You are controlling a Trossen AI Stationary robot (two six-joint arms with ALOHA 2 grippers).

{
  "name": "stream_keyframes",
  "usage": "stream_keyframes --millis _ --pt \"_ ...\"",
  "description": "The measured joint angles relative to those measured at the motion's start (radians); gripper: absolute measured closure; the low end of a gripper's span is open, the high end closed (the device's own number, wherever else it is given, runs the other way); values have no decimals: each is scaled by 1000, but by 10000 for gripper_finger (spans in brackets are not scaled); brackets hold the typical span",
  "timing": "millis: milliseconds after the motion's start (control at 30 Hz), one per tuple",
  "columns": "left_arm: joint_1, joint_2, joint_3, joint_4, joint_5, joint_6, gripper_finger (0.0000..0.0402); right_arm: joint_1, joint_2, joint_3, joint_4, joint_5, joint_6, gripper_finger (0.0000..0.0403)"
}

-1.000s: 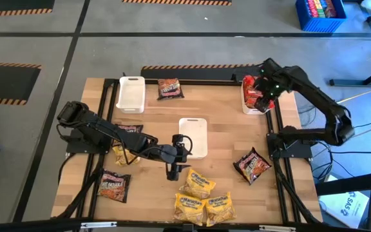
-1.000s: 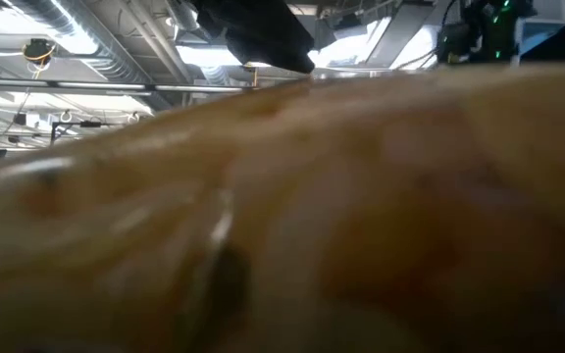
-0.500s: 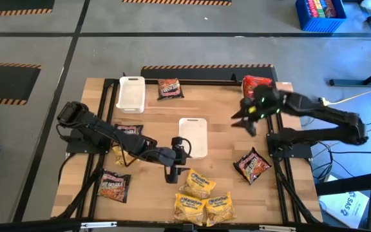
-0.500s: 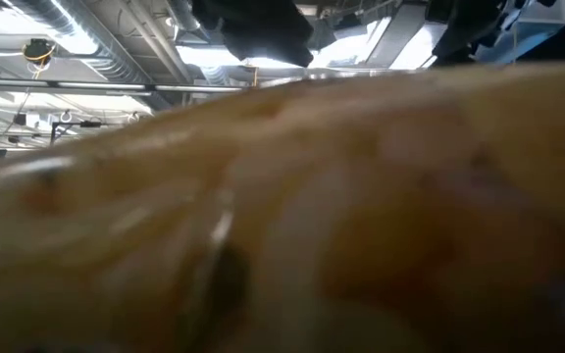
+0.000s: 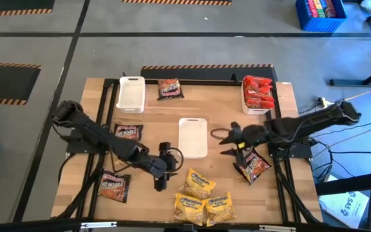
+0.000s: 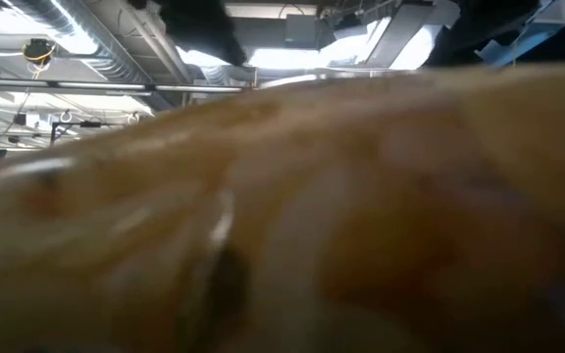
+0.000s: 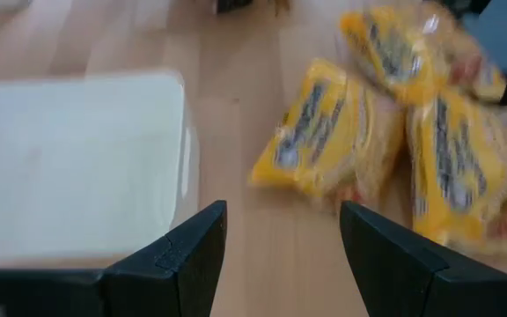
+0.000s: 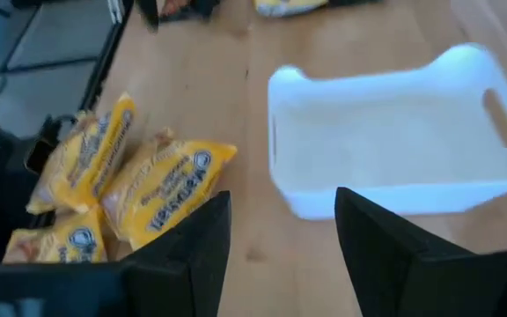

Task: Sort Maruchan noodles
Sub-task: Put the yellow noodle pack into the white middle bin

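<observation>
Yellow noodle packets (image 5: 201, 196), near the middle tray (image 5: 192, 136): we judge them light, crinkly, slippery; pinch an edge; both the left tool (image 5: 160, 175) and the right tool (image 5: 229, 138) gape empty.

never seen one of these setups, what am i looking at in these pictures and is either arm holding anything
It is a robot with two dark arms at a wooden table, sorting noodle packets into white trays. The overhead picture shows everything. The table-height picture is blocked by a blurred yellowish surface. The other two come from cameras on the wrists.

The left gripper is beside the yellow packets. The right gripper is next to the empty middle tray. Both are open and hold nothing.

The right tray holds red packets; the left tray is empty. Dark packets lie loose at the far edge and on the left, and another loose packet lies near the right gripper.
</observation>
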Motion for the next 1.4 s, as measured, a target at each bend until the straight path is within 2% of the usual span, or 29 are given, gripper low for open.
stream_keyframes --millis 333,433,533,633,733,867,967,1233,1400 --pt "-31 -21 -11 -37 34 -108 186 123 196 0 148 7 75 221" --pt "-37 -15 -37 -12 37 -139 186 149 245 0 198 5 141 221" --pt "-46 -15 -85 104 37 -157 186 167 293 1 268 3 233 220" --pt "-59 -6 -150 245 40 -170 186 170 342 1 315 -19 294 202" --pt "-69 19 -195 379 43 -175 186 177 395 1 343 -24 367 164" --pt "-74 85 -216 487 51 -179 186 177 461 1 358 -30 449 112" --pt "-74 141 -201 522 63 -179 186 177 517 1 388 -40 506 90" --pt "-53 243 -174 546 66 -179 186 136 643 0 483 -106 578 86" --pt "-40 277 -175 554 79 -175 186 115 726 2 649 -210 615 92"
